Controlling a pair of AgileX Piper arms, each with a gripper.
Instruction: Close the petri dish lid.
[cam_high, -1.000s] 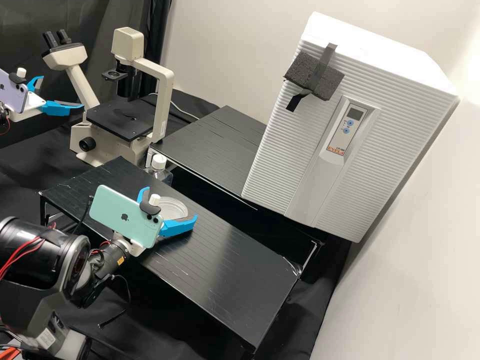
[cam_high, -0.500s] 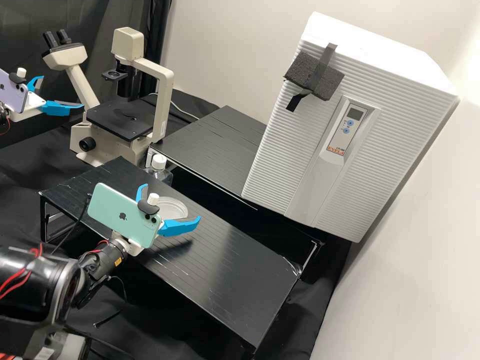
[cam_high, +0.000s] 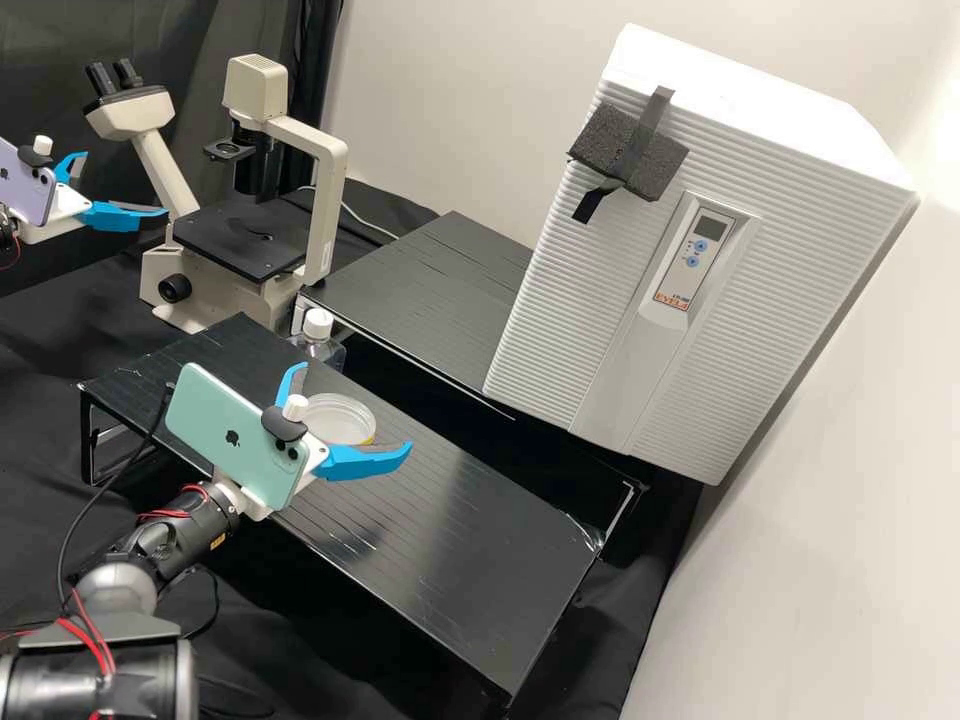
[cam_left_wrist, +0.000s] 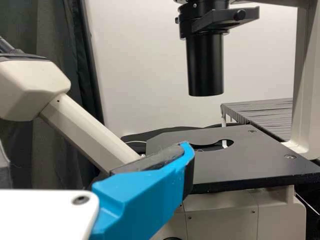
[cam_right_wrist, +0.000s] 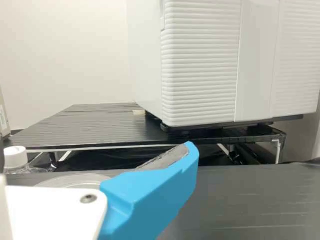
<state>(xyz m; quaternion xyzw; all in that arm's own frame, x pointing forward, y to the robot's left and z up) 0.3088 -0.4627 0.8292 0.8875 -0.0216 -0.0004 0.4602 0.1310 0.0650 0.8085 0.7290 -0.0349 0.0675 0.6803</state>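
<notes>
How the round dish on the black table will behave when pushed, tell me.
The dish will probably slide rather than tip, since it sits low and wide, flat on the table. Its thin-looking clear wall suggests something light and stiff that might crack if squeezed hard. Its smooth, shiny rim could well be slippery to grip.

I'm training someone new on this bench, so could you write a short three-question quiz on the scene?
1. True or false: the right arm's white claw with bright blue fingers is open.
2. The round, clear petri dish rests on:
a) the white ribbed cabinet
b) the low black table
c) the floor
3. Name the cream-and-black instrument with two eyepieces, close to the left arm's claw in the high view.

Key: 1. True; 2. b; 3. Microscope
</notes>
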